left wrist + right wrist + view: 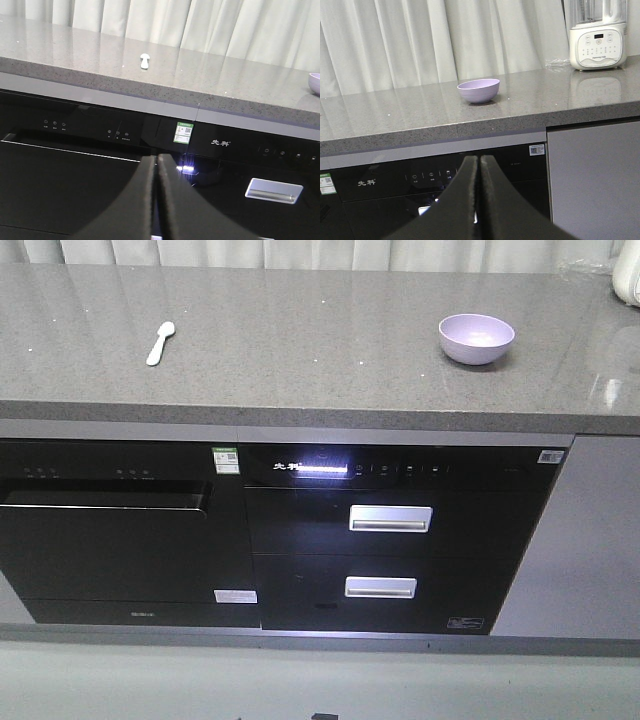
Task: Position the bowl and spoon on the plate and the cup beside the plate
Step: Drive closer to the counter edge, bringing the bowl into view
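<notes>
While both arms are held above worktop height in front of the cabinets, I'm seeing the left end effector (156,160) with its two black fingers pressed flat together and nothing between them, aimed at the glossy black appliance front (75,180) below the worktop (300,360). Same deal on the right end effector (479,159): fingers pressed together, pinching nothing, well above the grey stone edge. The spoon (160,342) lies flat on my left part of the worktop, pale and small, with its head toward the curtain (395,45) at the back and its handle angled toward the front edge. The bowl (477,337) is over on the right part, lavender, upright with its mouth up, well apart from the spoon and touching nothing else. From the right wrist view it sits a bit back from the front edge, with a white blender (598,35) farther right near the back. Under the worktop there's a green sticker (183,133) on the black panel, plus two silver drawer handles (390,518) stacked one above the other.
</notes>
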Controlling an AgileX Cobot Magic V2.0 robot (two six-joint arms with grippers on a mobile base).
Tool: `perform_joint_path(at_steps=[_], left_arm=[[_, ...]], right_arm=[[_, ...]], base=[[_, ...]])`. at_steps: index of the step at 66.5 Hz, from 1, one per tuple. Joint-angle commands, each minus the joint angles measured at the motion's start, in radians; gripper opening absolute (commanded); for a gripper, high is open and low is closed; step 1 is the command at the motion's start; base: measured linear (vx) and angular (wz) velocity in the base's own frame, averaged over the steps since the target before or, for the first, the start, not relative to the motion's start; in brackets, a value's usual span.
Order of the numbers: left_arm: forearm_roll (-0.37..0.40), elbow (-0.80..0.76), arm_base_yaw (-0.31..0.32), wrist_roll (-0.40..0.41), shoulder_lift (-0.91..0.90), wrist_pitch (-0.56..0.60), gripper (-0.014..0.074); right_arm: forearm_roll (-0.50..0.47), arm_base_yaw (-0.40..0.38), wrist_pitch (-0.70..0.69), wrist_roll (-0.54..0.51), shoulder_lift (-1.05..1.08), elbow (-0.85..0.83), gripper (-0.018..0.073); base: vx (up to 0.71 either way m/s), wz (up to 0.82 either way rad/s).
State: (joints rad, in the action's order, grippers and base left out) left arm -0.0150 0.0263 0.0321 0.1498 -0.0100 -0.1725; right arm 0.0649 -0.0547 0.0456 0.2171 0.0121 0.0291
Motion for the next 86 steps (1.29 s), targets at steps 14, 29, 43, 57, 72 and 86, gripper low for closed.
perform_joint_path(at_steps=[14,29,43,57,72,86], left_arm=[[0.001,0.026,0.000,0.009,-0.015,0.071,-0.0007],[0.001,0.026,0.000,0.009,-0.015,0.071,-0.0007],[0.001,0.026,0.000,0.009,-0.015,0.071,-0.0007],[0.001,0.026,0.000,0.009,-0.015,0.071,-0.0007],[0.001,0.026,0.000,0.009,-0.015,0.071,-0.0007],[0.001,0.026,0.000,0.009,-0.015,0.071,-0.0007]], right_arm=[[0.009,-0.006,-0.072,-0.007,0.009,0.008,-0.0004],[0.009,-0.006,-0.072,-0.007,0.009,0.008,-0.0004],[0.009,-0.006,-0.072,-0.007,0.009,0.008,-0.0004],[0.009,-0.006,-0.072,-0.007,0.009,0.008,-0.0004],[0.009,-0.006,-0.070,-0.007,0.009,0.008,-0.0004],[0.009,-0.006,-0.070,-0.007,0.009,0.008,-0.0004]], base=[[0.07,-0.03],[0.05,-0.02],[0.04,-0.01],[0.03,-0.01],[0.03,-0.01],[0.03,-0.01]])
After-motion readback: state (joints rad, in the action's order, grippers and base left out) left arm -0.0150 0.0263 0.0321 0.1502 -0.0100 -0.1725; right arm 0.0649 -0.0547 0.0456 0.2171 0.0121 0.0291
